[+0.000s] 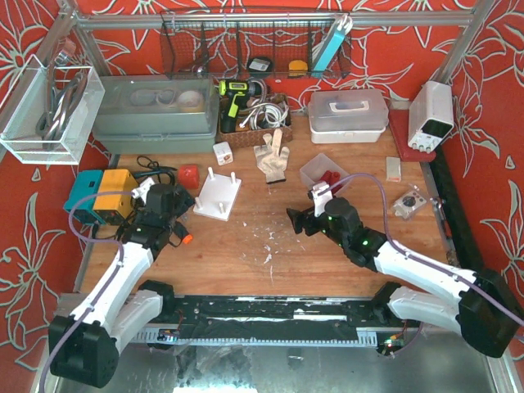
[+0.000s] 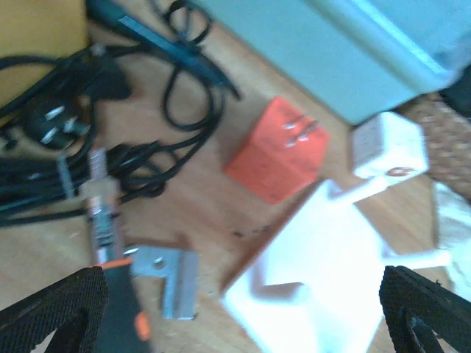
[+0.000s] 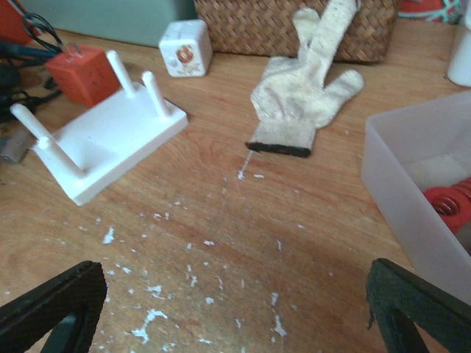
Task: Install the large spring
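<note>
The red springs (image 1: 332, 177) lie in a clear plastic tray (image 1: 311, 169) at centre right; in the right wrist view they (image 3: 450, 202) show at the right edge inside the tray (image 3: 401, 191). The white base with upright pegs (image 1: 217, 195) lies left of centre and also shows in the left wrist view (image 2: 331, 279) and the right wrist view (image 3: 110, 140). My left gripper (image 1: 182, 205) is open and empty just left of the base (image 2: 235, 316). My right gripper (image 1: 301, 214) is open and empty over bare wood, below the tray (image 3: 235, 309).
An orange cube (image 1: 189, 174), a white cube (image 1: 222, 153) and a knitted glove (image 1: 273, 155) lie behind the base. Black cables (image 2: 96, 125), a metal bracket (image 2: 173, 279) and an orange-black screwdriver (image 2: 118, 309) lie by my left gripper. Bins, a wicker basket and a power supply line the back.
</note>
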